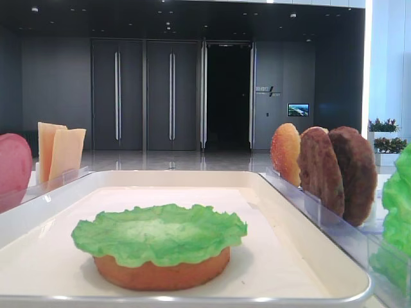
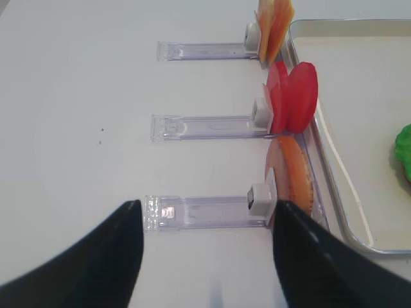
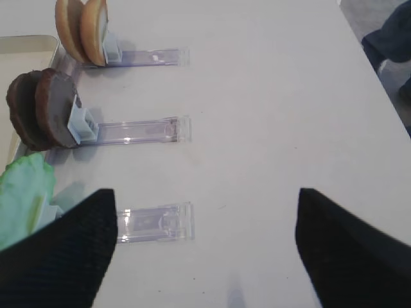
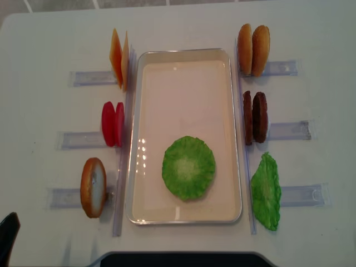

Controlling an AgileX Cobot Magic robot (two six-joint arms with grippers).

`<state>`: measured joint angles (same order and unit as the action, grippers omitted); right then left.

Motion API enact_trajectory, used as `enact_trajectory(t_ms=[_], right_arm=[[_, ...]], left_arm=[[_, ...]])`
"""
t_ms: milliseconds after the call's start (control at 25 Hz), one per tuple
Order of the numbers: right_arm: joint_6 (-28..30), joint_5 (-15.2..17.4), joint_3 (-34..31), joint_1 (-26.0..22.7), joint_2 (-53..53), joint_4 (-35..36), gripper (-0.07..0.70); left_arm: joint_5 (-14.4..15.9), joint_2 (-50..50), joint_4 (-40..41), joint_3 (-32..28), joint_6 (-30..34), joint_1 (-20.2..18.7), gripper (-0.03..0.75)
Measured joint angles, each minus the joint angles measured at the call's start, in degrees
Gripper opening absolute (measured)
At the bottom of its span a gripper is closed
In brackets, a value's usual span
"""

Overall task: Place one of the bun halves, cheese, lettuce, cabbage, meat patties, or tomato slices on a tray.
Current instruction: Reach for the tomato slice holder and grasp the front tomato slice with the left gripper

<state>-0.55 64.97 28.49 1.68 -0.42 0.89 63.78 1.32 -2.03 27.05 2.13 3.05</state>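
Note:
On the cream-white tray [image 4: 139, 111] lies a flat bun half [image 1: 160, 273] with a ruffled lettuce [image 4: 188, 167] disc on top. Left racks hold cheese [image 4: 119, 65], tomato slices [image 4: 113, 123] and a flat bun half [image 4: 93, 187]. Right racks hold two bun halves [image 4: 253, 49], meat patties [image 4: 255, 117] and a green leaf [image 4: 266, 191], lettuce or cabbage, I cannot tell which. My left gripper [image 2: 205, 256] hangs open over the near left rack, its right finger beside the flat bun [image 2: 294, 176]. My right gripper [image 3: 205, 250] is open above bare table, holding nothing.
Clear plastic slotted racks [image 4: 83, 78] run along both long sides of the tray, sticking outward over the white table [image 4: 322, 167]. A dark part of the robot [image 4: 183, 258] shows at the table's near edge. The far end of the tray is bare.

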Motion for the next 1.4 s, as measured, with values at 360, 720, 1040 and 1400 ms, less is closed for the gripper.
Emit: enact_trajectory(t_ms=[360, 720, 1040, 1400], right_arm=[[0.0, 0.0, 0.0, 0.0, 0.0, -0.2, 0.566], [0.0, 0.0, 0.0, 0.0, 0.0, -0.3, 0.566], [0.0, 0.0, 0.0, 0.0, 0.0, -0.4, 0.566], [0.0, 0.0, 0.0, 0.0, 0.0, -0.4, 0.566]], left_arm=[[0.3, 0.0, 0.0, 0.3, -0.9, 0.0, 0.486], [3.8, -0.1, 0.6, 4.7, -2.6, 0.0, 0.486], [8.5, -7.9, 1.1, 10.1, -2.9, 0.0, 0.486], [8.5, -23.0, 6.9, 16.9, -8.4, 0.0, 0.486]])
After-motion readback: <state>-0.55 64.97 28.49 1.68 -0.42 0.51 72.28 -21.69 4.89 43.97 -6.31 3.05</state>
